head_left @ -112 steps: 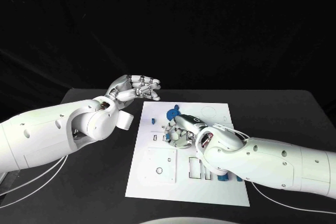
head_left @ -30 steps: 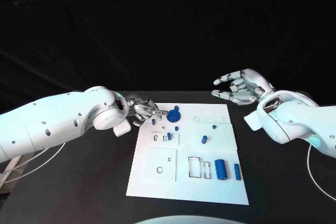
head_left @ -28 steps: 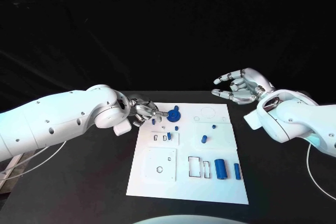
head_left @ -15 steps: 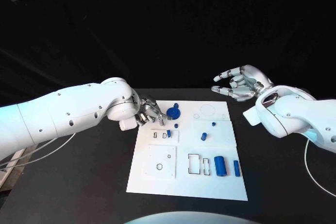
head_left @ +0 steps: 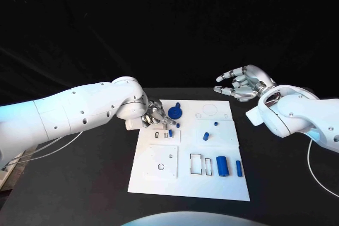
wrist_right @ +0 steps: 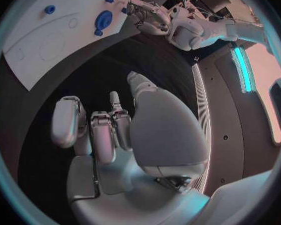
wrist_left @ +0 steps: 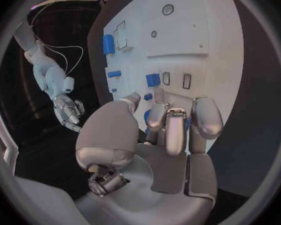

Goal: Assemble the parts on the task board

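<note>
**Left hand low at the board's far corner, right hand raised off to the side**

The left hand [head_left: 154, 116] hangs over the far left corner of the task board [head_left: 159, 184], its fingers [wrist_left: 168, 130] curled inward and bunched together. A sliver of blue shows between those fingers in the left wrist view, but it is a part lying on the board beneath them, not one being pinched. Just off the fingertips sits a round blue part with a stem [head_left: 175, 111], and a small blue peg [head_left: 170, 133] stands in the raised block a little nearer the robot than the fingers.

The right hand [head_left: 242, 84] is lifted well clear of the board, beyond its far right corner, fingers [wrist_right: 100, 130] loosely curved and apart, holding nothing.

Well away from both hands, more parts lie on the board: a short blue piece [head_left: 205, 136] near the middle, and at the near right a thick blue cylinder [head_left: 222, 166] with a thin blue bar [head_left: 239, 168] just beside it, next to two outlined rectangular slots [head_left: 201, 166].
</note>
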Robot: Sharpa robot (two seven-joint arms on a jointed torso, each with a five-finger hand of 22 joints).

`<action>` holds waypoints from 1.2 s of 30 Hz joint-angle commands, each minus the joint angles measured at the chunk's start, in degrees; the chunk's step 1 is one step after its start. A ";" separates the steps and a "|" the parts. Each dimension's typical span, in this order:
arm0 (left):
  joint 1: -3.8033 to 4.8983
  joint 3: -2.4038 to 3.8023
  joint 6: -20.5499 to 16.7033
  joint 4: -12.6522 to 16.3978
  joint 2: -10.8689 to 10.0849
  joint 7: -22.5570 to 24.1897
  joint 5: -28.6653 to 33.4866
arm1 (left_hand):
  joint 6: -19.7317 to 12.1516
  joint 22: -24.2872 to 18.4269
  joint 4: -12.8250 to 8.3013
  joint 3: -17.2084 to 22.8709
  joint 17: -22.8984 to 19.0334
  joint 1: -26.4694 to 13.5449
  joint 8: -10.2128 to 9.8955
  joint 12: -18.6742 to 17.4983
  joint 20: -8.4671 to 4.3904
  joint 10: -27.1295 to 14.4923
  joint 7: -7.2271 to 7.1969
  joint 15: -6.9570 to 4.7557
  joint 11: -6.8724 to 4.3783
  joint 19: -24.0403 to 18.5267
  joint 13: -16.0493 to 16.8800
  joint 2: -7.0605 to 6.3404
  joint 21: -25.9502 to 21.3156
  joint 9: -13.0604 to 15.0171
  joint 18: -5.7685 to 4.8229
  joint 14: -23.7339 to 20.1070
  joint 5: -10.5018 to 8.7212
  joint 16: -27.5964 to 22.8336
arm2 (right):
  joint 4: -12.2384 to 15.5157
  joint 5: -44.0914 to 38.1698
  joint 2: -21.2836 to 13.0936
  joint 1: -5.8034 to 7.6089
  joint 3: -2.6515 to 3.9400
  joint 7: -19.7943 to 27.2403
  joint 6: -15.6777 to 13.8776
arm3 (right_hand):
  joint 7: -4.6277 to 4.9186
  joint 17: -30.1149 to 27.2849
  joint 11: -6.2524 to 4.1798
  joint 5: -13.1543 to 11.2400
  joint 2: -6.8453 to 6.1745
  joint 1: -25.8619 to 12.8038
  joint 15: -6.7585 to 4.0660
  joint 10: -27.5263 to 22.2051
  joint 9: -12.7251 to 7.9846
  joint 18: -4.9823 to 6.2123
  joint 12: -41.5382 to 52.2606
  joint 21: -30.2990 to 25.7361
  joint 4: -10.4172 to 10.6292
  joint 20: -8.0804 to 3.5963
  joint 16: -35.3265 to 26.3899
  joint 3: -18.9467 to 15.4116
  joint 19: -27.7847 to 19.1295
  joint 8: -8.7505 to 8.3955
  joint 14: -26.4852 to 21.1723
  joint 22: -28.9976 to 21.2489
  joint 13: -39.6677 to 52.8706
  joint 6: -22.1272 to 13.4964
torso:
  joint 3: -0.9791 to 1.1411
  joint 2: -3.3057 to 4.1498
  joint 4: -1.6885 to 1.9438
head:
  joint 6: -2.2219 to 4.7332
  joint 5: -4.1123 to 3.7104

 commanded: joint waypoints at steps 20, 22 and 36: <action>0.06 -0.20 7.09 -1.81 1.81 -2.22 0.96 | 0.72 0.16 -0.33 0.13 6.20 0.87 -0.83 -0.63 0.47 -0.81 0.19 -0.20 0.17 -0.43 -0.66 0.37 0.33 -0.40 -0.75 3.73 0.02 0.08 | -0.25 -0.60 0.30 0.00 0.02 -0.44 0.70 | -0.03 9.69 -0.01 0.03 -0.39 -0.07 0.05 0.44 0.08 0.78 -0.59 -0.78 0.50 -0.06 -0.37 -0.12 -0.56 0.28 4.74 -0.43 7.71 0.46 | 0.01 -0.02 -0.01 | -0.88 0.28; 0.05 -0.24 7.39 -1.89 1.91 -2.28 1.02 | 0.72 0.16 -0.33 0.13 6.20 0.88 -0.83 -0.64 0.47 -0.81 0.19 -0.20 0.17 -0.43 -0.66 0.37 0.33 -0.40 -0.75 3.73 0.02 0.08 | -0.26 -0.60 0.31 0.00 0.02 -0.47 0.71 | -0.03 9.69 -0.01 0.03 -0.39 -0.07 0.05 0.44 0.08 0.78 -0.59 -0.78 0.50 -0.06 -0.37 -0.12 -0.56 0.28 4.74 -0.43 7.71 0.46 | 0.02 -0.03 0.00 | -0.95 0.25; -0.05 -0.41 8.28 -2.53 2.44 -2.49 1.57 | 0.79 0.23 -0.36 0.31 6.23 1.40 -1.02 -0.79 0.49 -0.96 0.21 -0.19 0.18 -0.50 -0.88 0.37 0.39 -0.51 -0.75 3.74 0.02 0.09 | -0.32 -0.61 0.58 -0.02 0.02 -0.62 0.96 | -0.05 9.73 -0.02 0.04 -0.35 -0.11 0.04 0.48 0.09 0.76 -0.54 -0.74 0.58 -0.07 -0.37 -0.12 -0.52 0.31 4.74 -0.37 7.77 0.49 | 0.03 -0.01 0.00 | -1.21 0.28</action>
